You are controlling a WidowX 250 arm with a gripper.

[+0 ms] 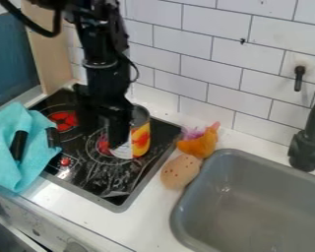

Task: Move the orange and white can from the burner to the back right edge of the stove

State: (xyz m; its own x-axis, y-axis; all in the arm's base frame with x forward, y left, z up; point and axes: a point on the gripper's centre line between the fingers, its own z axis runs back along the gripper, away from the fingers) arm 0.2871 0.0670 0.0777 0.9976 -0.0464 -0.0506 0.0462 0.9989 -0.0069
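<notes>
Camera view: claw (115,140) beside can (141,137).

My black gripper (115,139) hangs over black stovetop (104,178), beside can (141,135) with yellow-red label. At left I see turquoise cloth (6,162), dark handle-like piece (18,145) on it. Orange toy (200,144) and speckled tan toy (180,172) lie between stovetop and gray sink (252,197). Black faucet (308,142), white tiled wall (212,51) behind.
</notes>
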